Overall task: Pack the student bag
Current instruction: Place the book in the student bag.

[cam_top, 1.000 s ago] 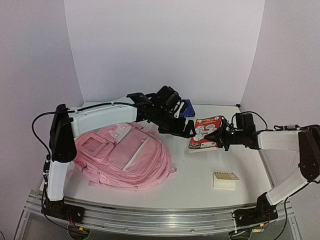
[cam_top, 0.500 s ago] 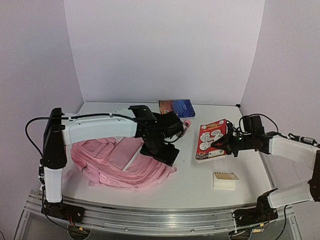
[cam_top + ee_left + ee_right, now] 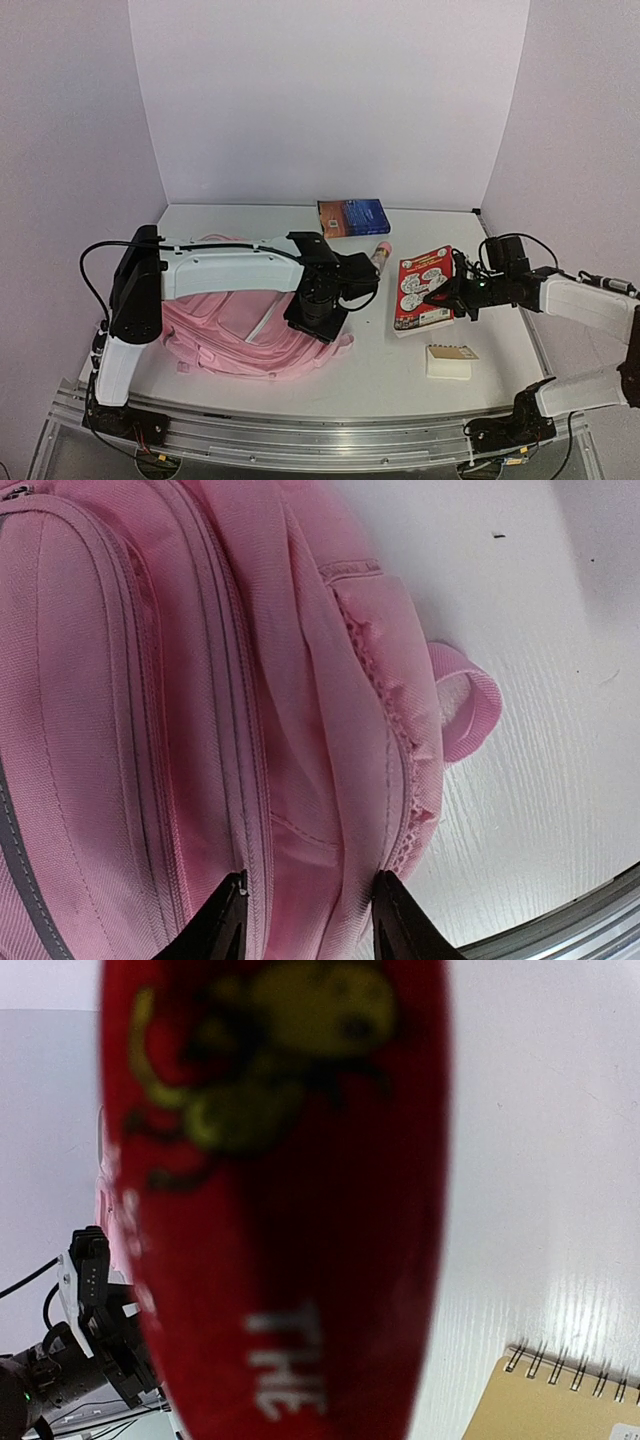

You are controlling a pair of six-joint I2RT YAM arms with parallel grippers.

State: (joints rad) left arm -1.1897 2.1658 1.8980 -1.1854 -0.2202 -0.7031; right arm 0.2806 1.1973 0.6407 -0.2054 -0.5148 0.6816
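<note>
One student bag (image 3: 215, 325), pink and soft, is laid flat on the left half of the table (image 3: 380, 375), with its zipped front facing up. One pink loop (image 3: 468, 702) is seen hanging from its edge onto the bare surface, beside a mesh-trimmed side pocket (image 3: 392, 715).

Two arms are mounted at the near edge. The left gripper (image 3: 318, 316) is lowered onto the right end of the bag. In the left wrist view its two black fingertips (image 3: 228, 925) are held apart with a ridge of pink fabric between them; whether that fabric is pinched cannot be told. The right gripper (image 3: 447, 293) is pressed together on the right edge of one red book (image 3: 420, 284), whose cover is printed with white cartoon figures. In the right wrist view the book's blurred red spine is seen filling the middle of the frame. Whether the book is lifted clear of the table cannot be told.

Three other loose things are counted:
- one blue book (image 3: 352, 216), near the back wall
- one slim pink tube (image 3: 381, 251), between the blue book and the red one
- one tan spiral notepad (image 3: 449, 361), nearer the front and well apart from the bag

The table is white and faintly grained, and is edged at the front by one aluminium rail (image 3: 300, 436). It is enclosed on three sides by plain pale lavender walls (image 3: 330, 100).
</note>
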